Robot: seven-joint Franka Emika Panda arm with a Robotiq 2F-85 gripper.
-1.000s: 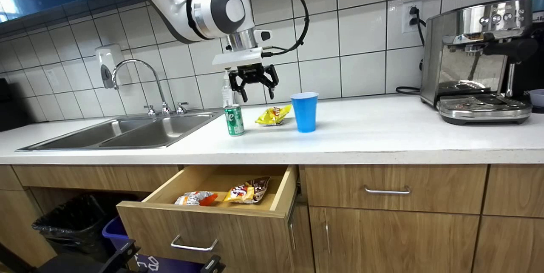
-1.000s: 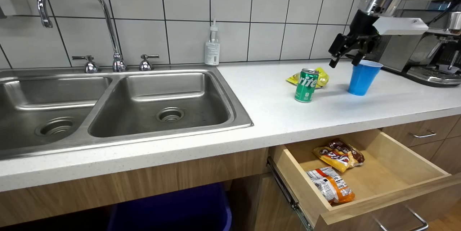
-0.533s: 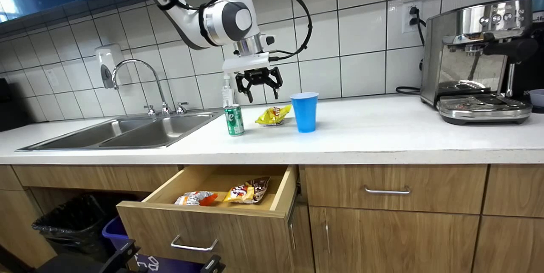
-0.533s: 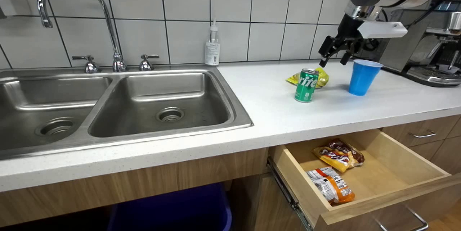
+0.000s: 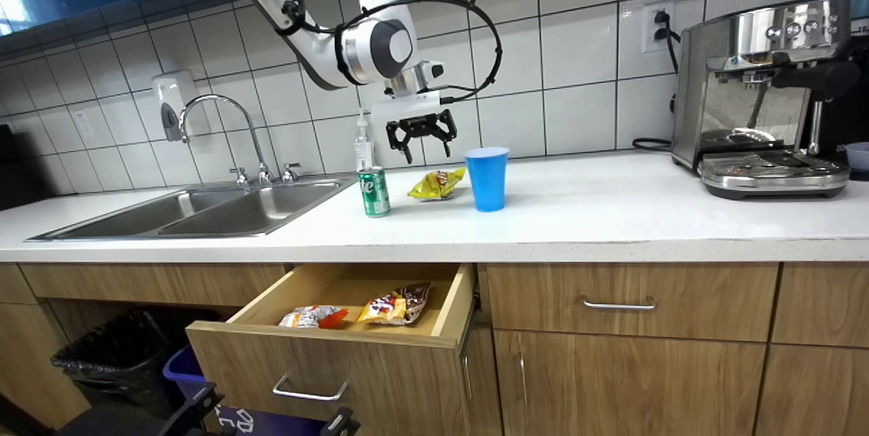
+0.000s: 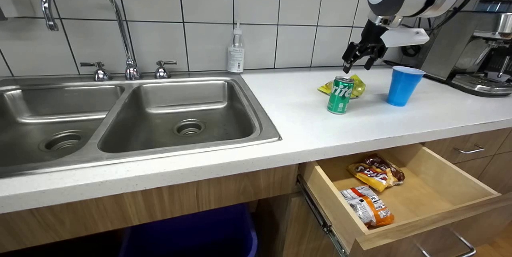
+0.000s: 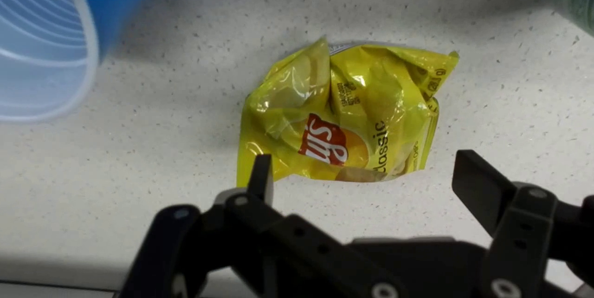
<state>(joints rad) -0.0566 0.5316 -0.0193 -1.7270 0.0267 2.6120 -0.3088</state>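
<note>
My gripper (image 7: 365, 170) is open and holds nothing, its two fingers spread wide. It hangs pointing down over the white counter, above a crumpled yellow chip bag (image 7: 343, 117). In the wrist view the bag lies ahead of and between the fingertips, its lower left corner partly behind the left finger (image 7: 261, 178). Both exterior views show a gap between the gripper (image 5: 428, 154) and the bag (image 5: 438, 185). A blue cup (image 5: 487, 181) stands upright on one side of the bag. On the opposite side is an upright green Sprite can (image 6: 341, 96), which partly covers the bag (image 6: 358, 89).
Below the counter, a drawer (image 6: 436, 197) is pulled out. Inside lie a yellow-brown snack bag (image 6: 376, 173) and an orange-silver one (image 6: 368, 205). A double sink (image 6: 140, 137), a pump bottle (image 6: 236, 55) and an espresso machine (image 5: 760, 96) are also around. The tiled wall is close behind.
The arm has shifted toward the back wall, rightward in an exterior view and leftward in the opposite one, coming over the chip bag. Its fingers have stayed apart; bag, can, cup and drawer are unmoved.
</note>
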